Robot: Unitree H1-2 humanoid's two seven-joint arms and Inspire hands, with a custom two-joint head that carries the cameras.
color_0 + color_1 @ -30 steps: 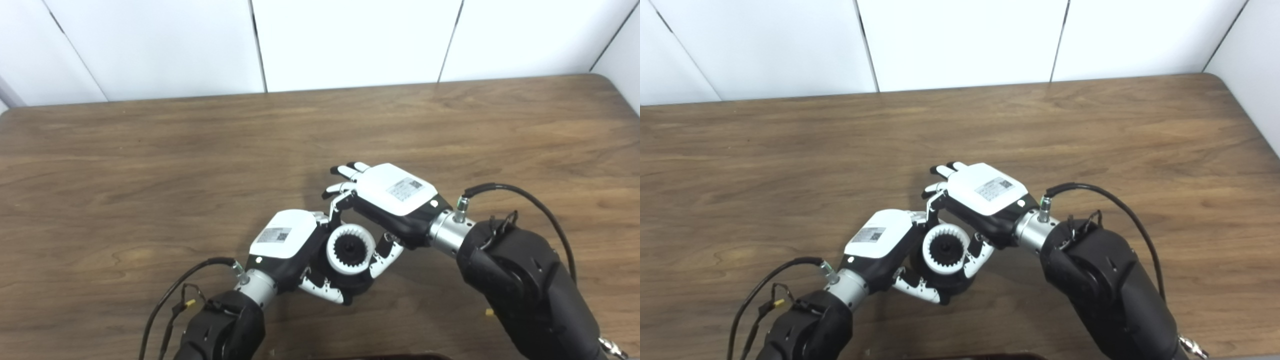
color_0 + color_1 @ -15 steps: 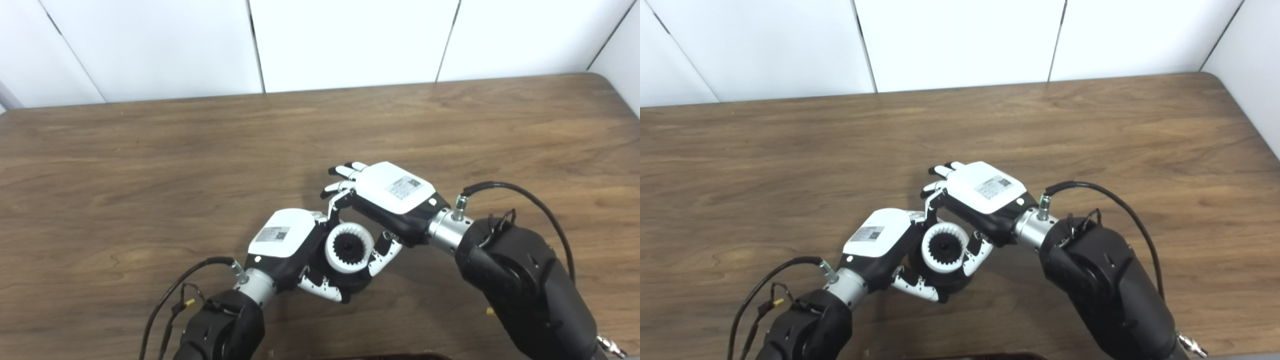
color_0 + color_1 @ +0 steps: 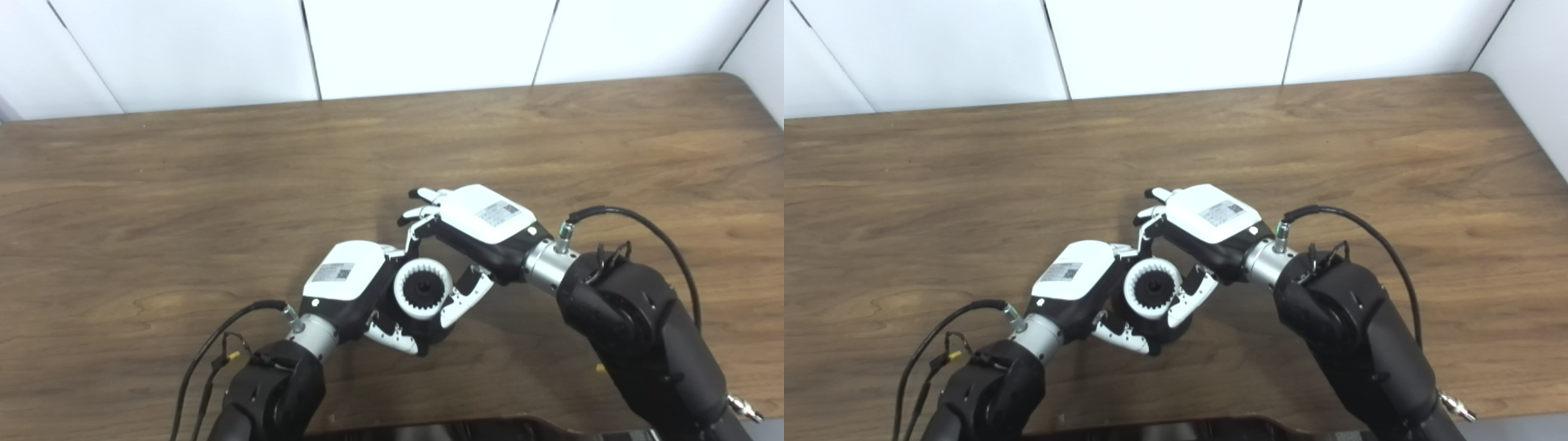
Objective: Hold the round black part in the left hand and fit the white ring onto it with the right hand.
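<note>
My left hand (image 3: 348, 278) is shut on the round black part (image 3: 422, 288), holding it just above the table with its toothed hub facing up. The white ring (image 3: 401, 291), toothed on the inside, sits around that hub; it also shows in the right eye view (image 3: 1133, 289). My right hand (image 3: 484, 222) reaches in from the right. Its thumb lies against the ring's right edge and a finger curls over the ring's far edge. Its other fingers stick out past the ring. The black part's underside is hidden by my left hand's fingers.
The brown wooden table (image 3: 184, 184) runs to a white panelled wall at the back. Its right rear corner is rounded. A dark object (image 3: 459, 429) shows at the bottom edge. A small yellow speck (image 3: 601, 369) lies near my right forearm.
The whole picture has shifted upward, so the camera has tilted down. Both hands keep the same hold. My right thumb has closed in a little against the ring.
</note>
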